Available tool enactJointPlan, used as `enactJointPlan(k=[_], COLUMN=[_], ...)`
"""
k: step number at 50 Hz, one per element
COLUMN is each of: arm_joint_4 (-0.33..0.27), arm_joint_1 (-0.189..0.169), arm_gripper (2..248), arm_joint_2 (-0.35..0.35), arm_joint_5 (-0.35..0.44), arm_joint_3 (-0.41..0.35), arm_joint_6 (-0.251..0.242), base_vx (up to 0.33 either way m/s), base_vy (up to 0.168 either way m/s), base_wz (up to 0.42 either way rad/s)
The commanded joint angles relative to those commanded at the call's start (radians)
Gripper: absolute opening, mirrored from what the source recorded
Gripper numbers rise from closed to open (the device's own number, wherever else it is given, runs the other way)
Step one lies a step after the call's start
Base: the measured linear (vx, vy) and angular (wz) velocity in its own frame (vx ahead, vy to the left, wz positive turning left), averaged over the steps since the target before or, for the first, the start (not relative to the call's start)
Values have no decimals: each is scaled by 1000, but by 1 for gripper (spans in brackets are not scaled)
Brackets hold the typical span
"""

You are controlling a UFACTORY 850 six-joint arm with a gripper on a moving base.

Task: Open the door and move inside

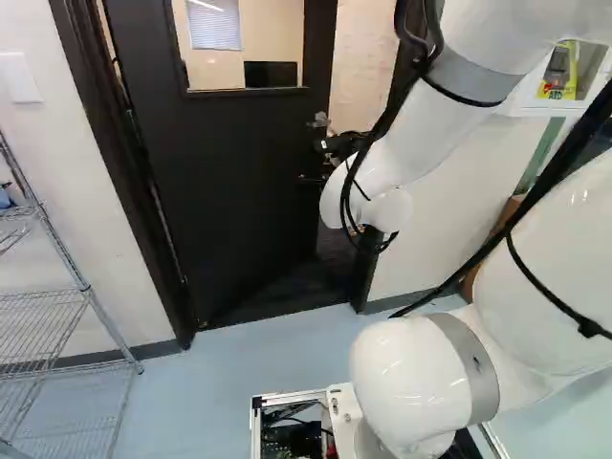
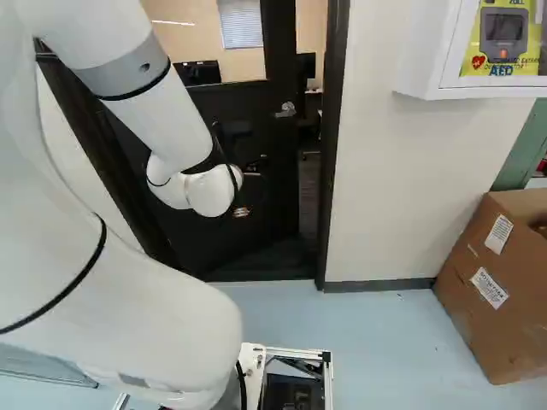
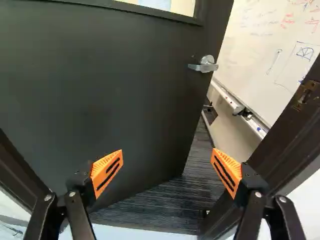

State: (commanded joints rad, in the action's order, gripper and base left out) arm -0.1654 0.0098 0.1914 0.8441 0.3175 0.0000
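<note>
Reaching ahead toward the dark door (image 1: 229,182), the white arm (image 1: 416,124) carries its black end effector (image 2: 242,212) in front of the doorway, its two fingers spread well apart with nothing gripped between them. The door stands partly open, its leaf swung away from the base, with the hinged side toward the left of the left base view and a gap between its free edge and the door frame (image 2: 334,154). In the wrist view, the orange pad (image 3: 107,171) of one finger stands against the backdrop of the door leaf, while the other finger is near the frame on the gap side. The silver handle (image 3: 204,65) sits near the free edge of the door, farther ahead than the fingertips and apart from both. Through the gap, a whiteboard (image 3: 262,37) with writing on it shows above dark striped flooring (image 3: 165,210). A window in the upper door gives a view of a dark monitor (image 1: 271,75) and a blind (image 1: 214,26). At the left of the left base view is a wire shelf (image 1: 43,298); at the right of the right base view, a white wall cabinet (image 2: 419,60) hangs above the pale blue floor (image 2: 376,342), where a cardboard box (image 2: 487,299) sits.
</note>
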Motion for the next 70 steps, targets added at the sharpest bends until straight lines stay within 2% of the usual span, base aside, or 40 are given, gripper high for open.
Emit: enactJointPlan(k=[35,70], arm_joint_4=[0,0], arm_joint_1=[0,0], arm_gripper=[247,247], arm_joint_2=[0,0], arm_joint_5=[0,0], arm_joint_3=[0,0], arm_joint_6=[0,0], base_vx=[61,96], base_vy=[28,19], base_wz=[122,-8])
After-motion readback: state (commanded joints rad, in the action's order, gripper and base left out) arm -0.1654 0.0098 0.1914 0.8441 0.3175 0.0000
